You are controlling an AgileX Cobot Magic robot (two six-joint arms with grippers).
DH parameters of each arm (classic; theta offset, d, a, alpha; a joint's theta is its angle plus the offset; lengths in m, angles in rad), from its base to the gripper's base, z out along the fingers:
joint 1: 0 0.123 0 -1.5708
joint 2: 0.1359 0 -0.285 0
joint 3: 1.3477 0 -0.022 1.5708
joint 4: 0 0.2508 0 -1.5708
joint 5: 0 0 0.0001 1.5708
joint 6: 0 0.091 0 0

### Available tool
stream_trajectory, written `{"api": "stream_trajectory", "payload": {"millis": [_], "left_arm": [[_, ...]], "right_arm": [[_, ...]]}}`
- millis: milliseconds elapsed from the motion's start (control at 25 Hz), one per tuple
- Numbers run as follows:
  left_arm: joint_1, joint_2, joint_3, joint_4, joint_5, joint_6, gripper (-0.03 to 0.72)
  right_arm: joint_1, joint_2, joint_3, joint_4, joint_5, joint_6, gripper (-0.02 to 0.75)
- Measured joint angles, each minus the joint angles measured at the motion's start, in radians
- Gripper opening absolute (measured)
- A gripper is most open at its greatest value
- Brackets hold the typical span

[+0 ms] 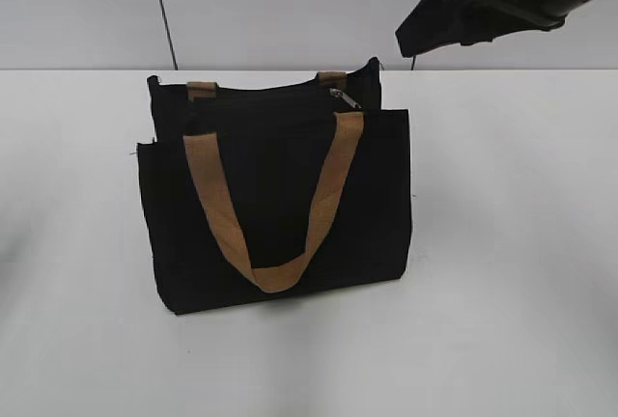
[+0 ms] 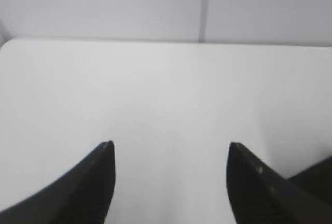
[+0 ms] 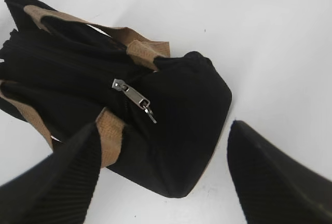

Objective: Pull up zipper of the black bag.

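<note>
1. Exterior view: the black bag (image 1: pixel 275 200) stands upright on the white table (image 1: pixel 512 243), zipper (image 1: pixel 344 98) at its top right end.
2. Right gripper (image 3: pixel 163 175) hangs above that end, jaws wide and empty, the zipper (image 3: pixel 133 97) just beyond them.
3. Left gripper (image 2: pixel 171 182) has jaws wide over bare table (image 2: pixel 166 89).

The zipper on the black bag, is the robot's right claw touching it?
Apart. In the right wrist view the open right gripper hangs above the black bag, its fingers either side, and the zipper lies untouched between them.
</note>
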Motion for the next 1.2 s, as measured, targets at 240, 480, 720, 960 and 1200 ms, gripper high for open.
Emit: {"api": "stream_trajectory", "payload": {"millis": [240,480,720,960,1200], "left_arm": [[-0.01,0.0,-0.009,-0.466,0.218,0.23,0.507],[-0.017,0.051,-0.137,-0.962,0.533,0.777,0.507],[-0.017,0.154,-0.297,-1.044,0.881,0.919,0.507],[-0.017,0.115,-0.353,-1.042,0.965,0.941,0.507],[-0.017,-0.003,-0.353,-1.028,1.064,0.943,0.507]], "right_arm": [[0.0,0.0,0.0,-0.051,0.045,0.081,0.582],[0.0,0.0,0.0,-0.282,0.176,0.367,0.579],[0.0,0.0,0.0,-0.49,0.41,0.559,0.571],[0.0,-0.02,0.011,-0.575,0.469,0.566,0.57],[0.0,-0.202,0.2,-0.563,0.47,0.566,0.57]]}}
